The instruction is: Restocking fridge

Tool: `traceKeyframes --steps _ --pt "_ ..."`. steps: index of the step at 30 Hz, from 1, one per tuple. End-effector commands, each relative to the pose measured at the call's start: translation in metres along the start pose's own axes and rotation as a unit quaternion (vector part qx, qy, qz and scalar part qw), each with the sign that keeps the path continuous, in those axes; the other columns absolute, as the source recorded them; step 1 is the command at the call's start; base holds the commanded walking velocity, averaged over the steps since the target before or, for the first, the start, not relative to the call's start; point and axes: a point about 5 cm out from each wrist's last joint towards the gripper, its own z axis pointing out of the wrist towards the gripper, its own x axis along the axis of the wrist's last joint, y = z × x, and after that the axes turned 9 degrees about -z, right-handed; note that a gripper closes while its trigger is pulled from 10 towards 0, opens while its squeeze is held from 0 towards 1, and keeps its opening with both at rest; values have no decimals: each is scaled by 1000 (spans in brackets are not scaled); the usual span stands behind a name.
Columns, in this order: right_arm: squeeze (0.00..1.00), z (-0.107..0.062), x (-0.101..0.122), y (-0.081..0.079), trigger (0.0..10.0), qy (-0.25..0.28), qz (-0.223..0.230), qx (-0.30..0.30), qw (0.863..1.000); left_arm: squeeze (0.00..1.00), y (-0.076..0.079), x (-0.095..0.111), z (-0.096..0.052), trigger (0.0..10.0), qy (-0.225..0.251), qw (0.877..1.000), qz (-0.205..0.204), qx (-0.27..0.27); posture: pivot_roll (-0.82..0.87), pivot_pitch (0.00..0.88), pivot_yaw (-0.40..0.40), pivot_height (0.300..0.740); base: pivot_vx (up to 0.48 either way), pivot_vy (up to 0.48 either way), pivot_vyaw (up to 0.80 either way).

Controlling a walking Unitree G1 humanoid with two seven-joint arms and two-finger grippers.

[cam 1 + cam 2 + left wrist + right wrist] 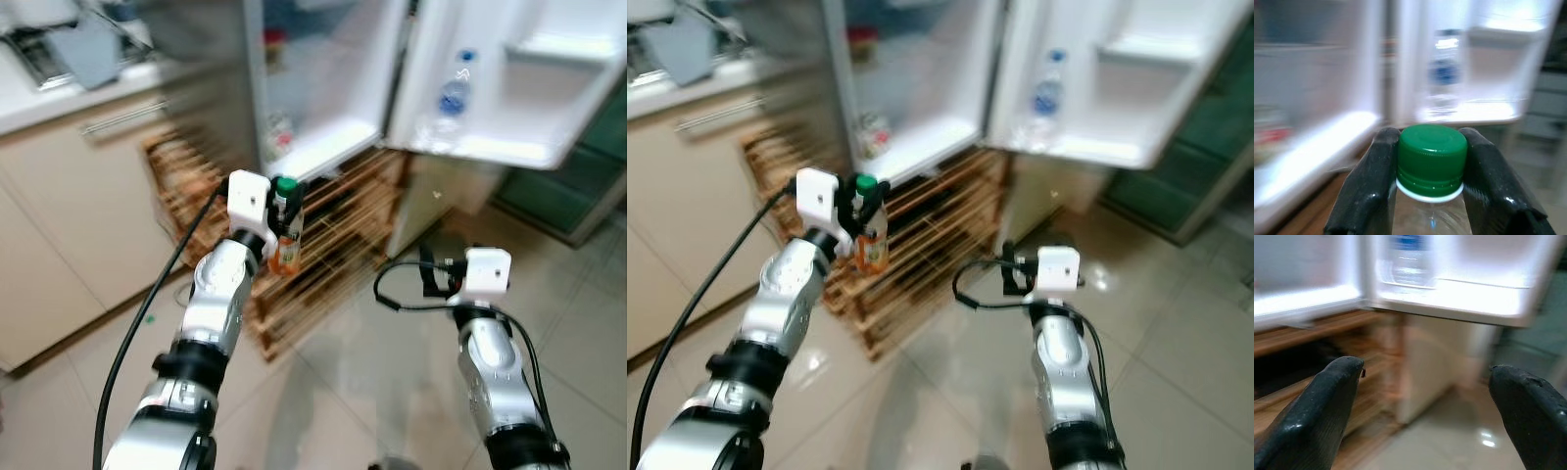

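The left gripper (284, 211) was clamped on a bottle (286, 245), its two black fingers (1366, 186) pressed against either side of the neck just under the green cap (1432, 159). The bottle hung upright in the air, with an orange label on its lower part, held up in front of the open fridge (323, 88) and above a wooden rack (333, 245) that stood on the floor under the fridge's lower edge. It touched nothing but the fingers.

The right gripper (1435, 406) had its fingers well apart, with nothing between them. It was held lower and to the right of the bottle, over the pale tiled floor (411, 372), pointing toward the rack and the bottom edge of the fridge door (529, 88).

The door stood swung wide open to the right. A water bottle (454, 96) with a blue label and blue cap stood upright in the door's lower shelf, near the hinge side. Inside the fridge some small items sat on the shelves, too blurred to tell what they were; one at the upper left had a red top (275, 39).

To the left of the fridge ran a beige cabinet (69, 215) with a long handle, under a white counter (59, 98). The views were blurred.
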Motion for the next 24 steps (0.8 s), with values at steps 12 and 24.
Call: traceKeyframes --steps 12,24 --pt "0 -3 6 -12 10000 21 1 26 999 0 6 9 5 10000 23 999 -14 -18 -139 0 8 740 98 -125 -236" --pt "0 0 11 -12 10000 31 -3 33 999 0 33 13 15 10000 39 996 -50 -70 -140 0 -1 740 430 0 0"
